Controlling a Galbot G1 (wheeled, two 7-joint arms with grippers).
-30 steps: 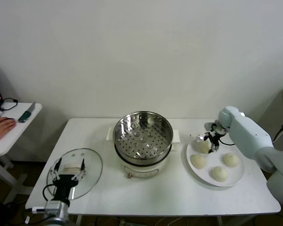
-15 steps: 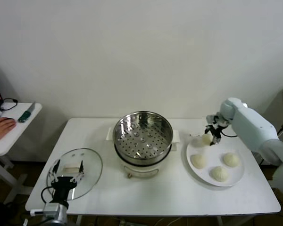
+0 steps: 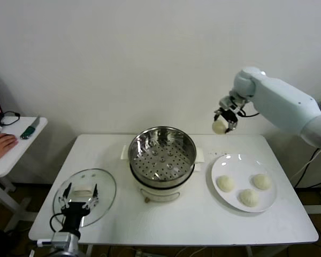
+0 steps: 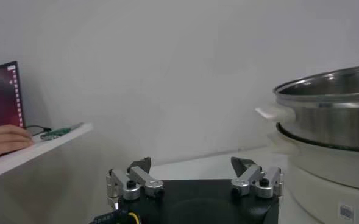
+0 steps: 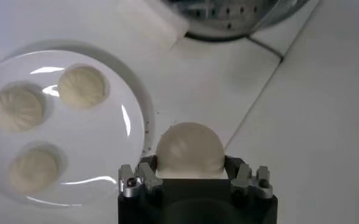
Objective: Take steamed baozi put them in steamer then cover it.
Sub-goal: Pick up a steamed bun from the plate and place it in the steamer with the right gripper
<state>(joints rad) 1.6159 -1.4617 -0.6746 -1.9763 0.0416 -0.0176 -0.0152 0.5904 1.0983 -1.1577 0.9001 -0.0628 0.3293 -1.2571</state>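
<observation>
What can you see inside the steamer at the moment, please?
Inside the steamer only its perforated metal floor shows; no baozi lie there. One baozi hangs in the right gripper, off to the side. The near inner wall is hidden by the rim.

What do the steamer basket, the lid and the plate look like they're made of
Steamer: polished stainless steel, mirror reflections, perforated floor.
Cover: clear glass, table visible through it; white handle, probably plastic.
Plate: glossy white, likely ceramic or melamine, bright glare spots.

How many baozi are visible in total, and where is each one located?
4. One baozi is held in the right gripper, raised above the table between the steamer and the plate. Three lie on the plate. The steamer holds none.
</observation>
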